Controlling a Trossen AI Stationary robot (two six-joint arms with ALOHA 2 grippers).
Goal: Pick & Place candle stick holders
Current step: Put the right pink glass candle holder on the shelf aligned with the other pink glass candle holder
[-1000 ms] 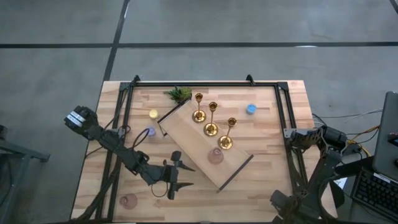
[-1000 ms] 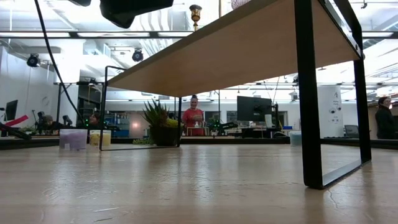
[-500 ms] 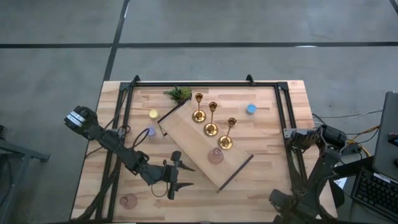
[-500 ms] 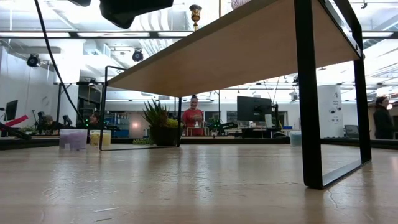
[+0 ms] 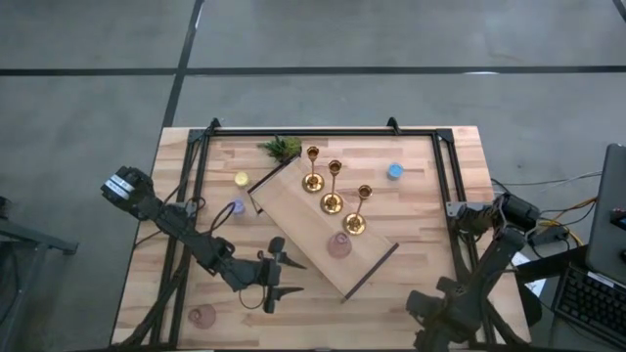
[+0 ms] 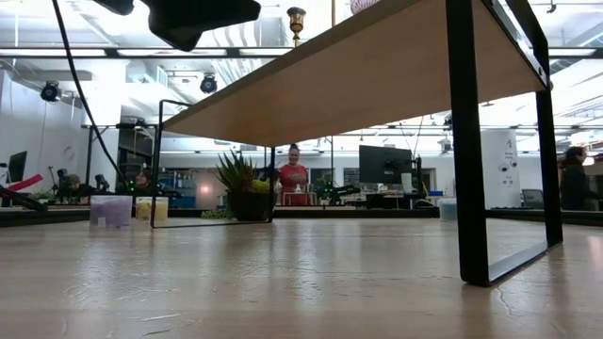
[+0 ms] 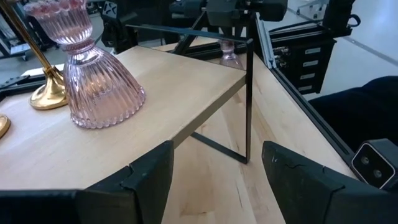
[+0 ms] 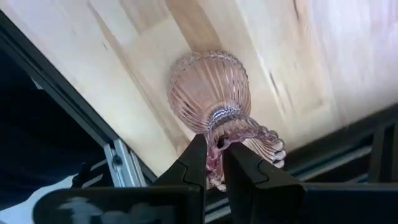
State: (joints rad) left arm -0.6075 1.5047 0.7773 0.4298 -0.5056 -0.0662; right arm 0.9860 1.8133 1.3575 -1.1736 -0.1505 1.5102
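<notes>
high view: three gold candlesticks (image 5: 334,186) and one pink glass cup (image 5: 339,244) on riser (image 5: 303,220); right gripper (image 8: 214,163) pinching another cup (image 8: 214,93); third cup (image 5: 202,316) left. left gripper (image 7: 211,168) wide, empty.

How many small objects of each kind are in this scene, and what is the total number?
gold candlesticks: 3
pink glass holders: 3, the last one held by the right tool
tealight discs: 3
green plant sprig: 1
Total: 10
</notes>
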